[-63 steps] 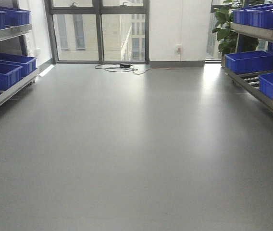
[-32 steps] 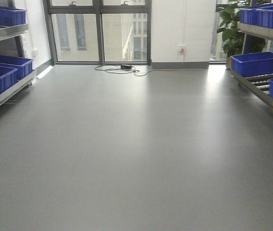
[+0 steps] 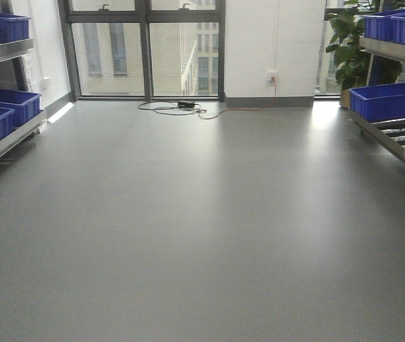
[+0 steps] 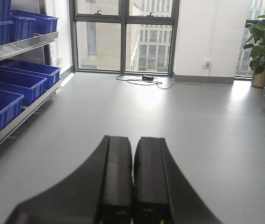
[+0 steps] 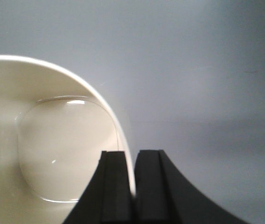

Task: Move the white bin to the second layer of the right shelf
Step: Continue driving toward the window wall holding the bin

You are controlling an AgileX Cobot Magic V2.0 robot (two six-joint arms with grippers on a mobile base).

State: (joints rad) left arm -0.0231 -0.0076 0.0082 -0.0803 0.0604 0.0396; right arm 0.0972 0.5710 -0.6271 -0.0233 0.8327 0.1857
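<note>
The bin (image 5: 53, 154) hangs in the air from the right tool (image 5: 131, 156). Its two fingers pinch the rim wall, one inside the mouth and one outside. A rim grip suits a tub with no handles, and it leaves the base free to go down first. Under the bin the right wrist view shows only grey floor (image 5: 207, 70), so I judge it is being carried and is not over the rack yet. In the front view the bin's curved side fills the right edge, low and close to the robot, in front of the near end of the right shelf's second layer (image 3: 391, 127). There grey rollers show just this side of a blue crate (image 3: 388, 100) at the far end; whether bin and rack touch cannot be told. That roller stretch looks the likely landing place. The left tool (image 4: 133, 140) is pressed together on nothing, held level and pointing out over the floor beside the left shelf (image 4: 25, 46). It is probably parked out of the way, since one arm is enough for so light a load.
</note>
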